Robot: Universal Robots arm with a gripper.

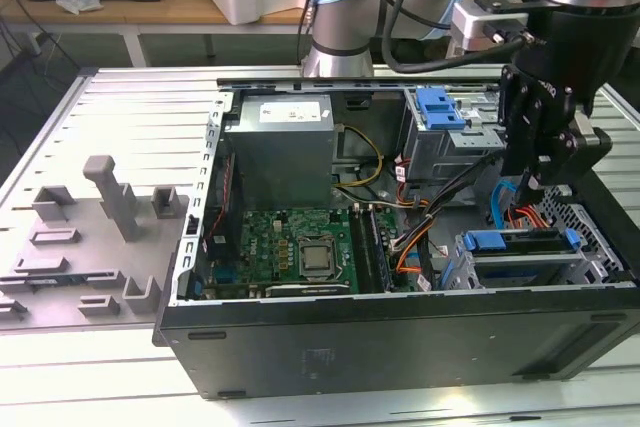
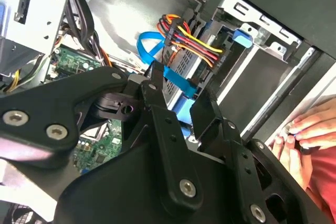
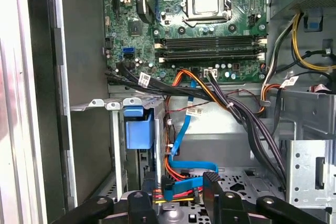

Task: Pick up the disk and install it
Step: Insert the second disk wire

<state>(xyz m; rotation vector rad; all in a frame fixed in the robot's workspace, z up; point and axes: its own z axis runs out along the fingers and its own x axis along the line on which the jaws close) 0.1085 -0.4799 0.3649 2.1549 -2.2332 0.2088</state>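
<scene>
While I stand at the long side of the open computer case, the nearest thing inside it is the metal drive cage at about four o'clock in the exterior view. The disk lies flat in the top of that cage, its blue frame showing along the edge. Just above and a little behind it hangs the gripper, black, pointing down into the case. From this side I cannot judge its jaws. In the second wrist view the gripper has its fingers apart and clamped on nothing, with a blue ribbon cable running past between them. That view also shows a bundle of red, yellow and orange wires lying loose beside the cage, and a person's hand resting outside the case wall. The first wrist view gives the gripper with the same spread fingertips over the perforated case floor, and the blue frame end sitting in the cage. Farther in, at about nine o'clock from the gripper in the exterior view, lies the green motherboard. The grey power supply box stands beyond it at eleven o'clock. Outside the case, grey fixtures sit on the slatted table, and the arm rises at one o'clock.
</scene>
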